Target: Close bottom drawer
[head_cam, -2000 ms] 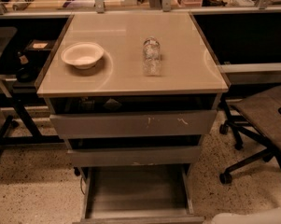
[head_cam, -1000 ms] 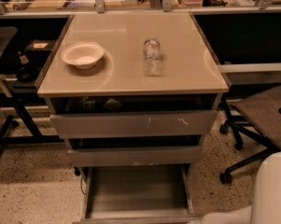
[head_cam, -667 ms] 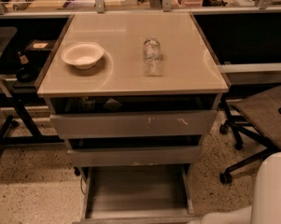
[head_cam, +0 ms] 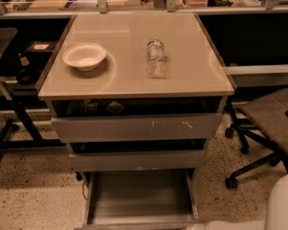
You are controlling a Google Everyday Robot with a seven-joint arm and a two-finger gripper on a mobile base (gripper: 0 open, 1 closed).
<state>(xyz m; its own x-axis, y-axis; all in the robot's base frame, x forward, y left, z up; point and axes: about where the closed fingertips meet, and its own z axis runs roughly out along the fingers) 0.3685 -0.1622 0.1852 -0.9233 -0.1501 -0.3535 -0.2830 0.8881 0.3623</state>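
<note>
Bottom drawer (head_cam: 141,198) pulled out at 6 o'clock, under two other grey drawer fronts.
White robot arm (head_cam: 282,202) at 5 o'clock; the gripper lies outside the frame, so its spread cannot be told. Bowl (head_cam: 85,56) and bottle (head_cam: 155,57) stand apart at 12 o'clock.

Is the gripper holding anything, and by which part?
Cannot tell: the gripper is out of view; only the white arm shows at lower right, and the bottom drawer is open.

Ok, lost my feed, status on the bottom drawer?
Gripper out of view; white arm at lower right corner. Bottom drawer open. No obstruction visible.
</note>
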